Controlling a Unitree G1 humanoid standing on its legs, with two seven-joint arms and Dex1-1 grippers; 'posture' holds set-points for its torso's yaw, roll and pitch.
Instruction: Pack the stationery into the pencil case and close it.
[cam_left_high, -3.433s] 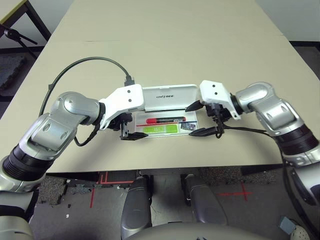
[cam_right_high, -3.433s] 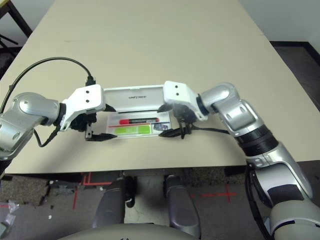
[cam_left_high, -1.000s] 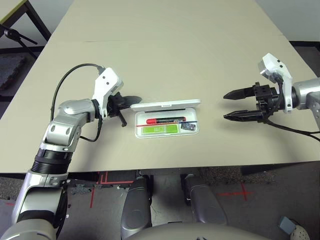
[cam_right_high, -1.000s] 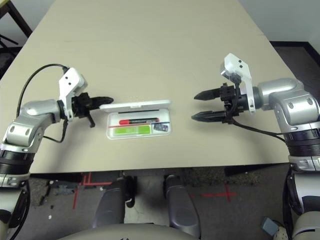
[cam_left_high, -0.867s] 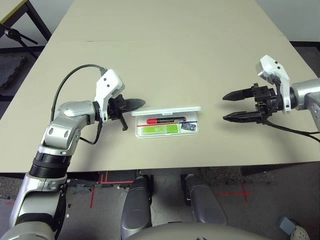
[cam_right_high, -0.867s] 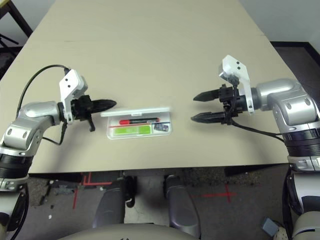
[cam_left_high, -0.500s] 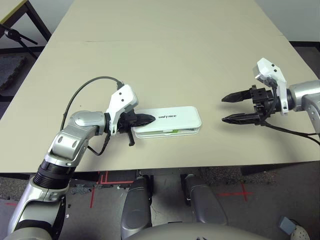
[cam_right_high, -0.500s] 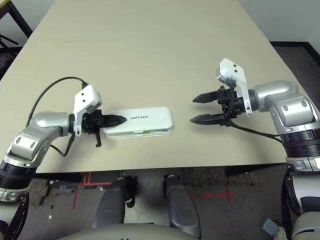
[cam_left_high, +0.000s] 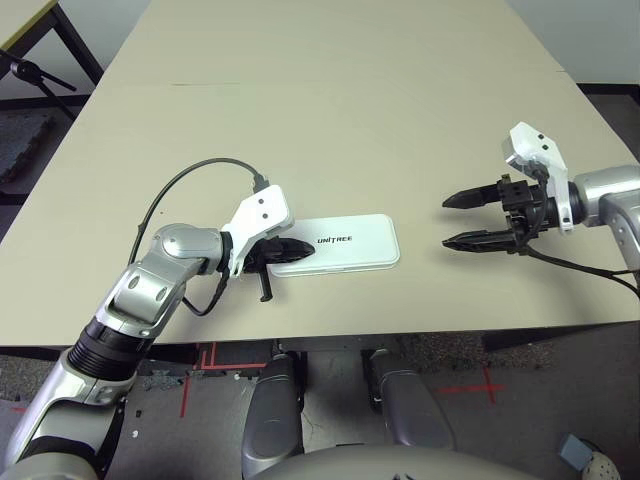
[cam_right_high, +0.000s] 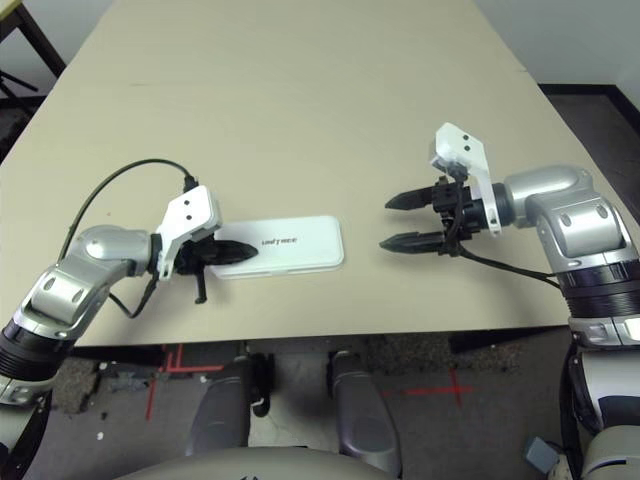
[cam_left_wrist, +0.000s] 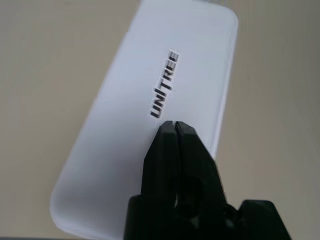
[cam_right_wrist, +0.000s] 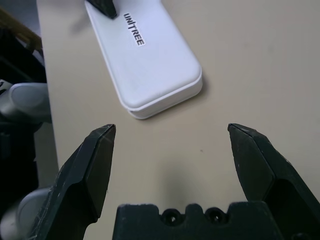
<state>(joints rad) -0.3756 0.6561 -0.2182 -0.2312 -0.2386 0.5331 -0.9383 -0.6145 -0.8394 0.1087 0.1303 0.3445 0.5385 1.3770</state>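
Observation:
The white pencil case (cam_left_high: 350, 241) lies flat on the table near its front edge, lid down, dark lettering facing up. The stationery is hidden. My left gripper (cam_left_high: 300, 247) is shut, and its black tips rest on the left part of the lid, just short of the lettering (cam_left_wrist: 165, 97). Well to the right of the pencil case (cam_right_wrist: 150, 60), my right gripper (cam_left_high: 447, 222) hovers open above the table, its fingers pointing toward the case with nothing between them.
The beige table (cam_left_high: 330, 100) stretches far behind the case. A black cable (cam_left_high: 180, 185) loops from my left wrist over the table. The front edge (cam_left_high: 330, 333) runs close below the case, with floor beyond it.
The lid has swung down from upright to flat and the case now reads as closed. My left gripper followed it right and down onto the lid. The right gripper moved away to the right of the case.

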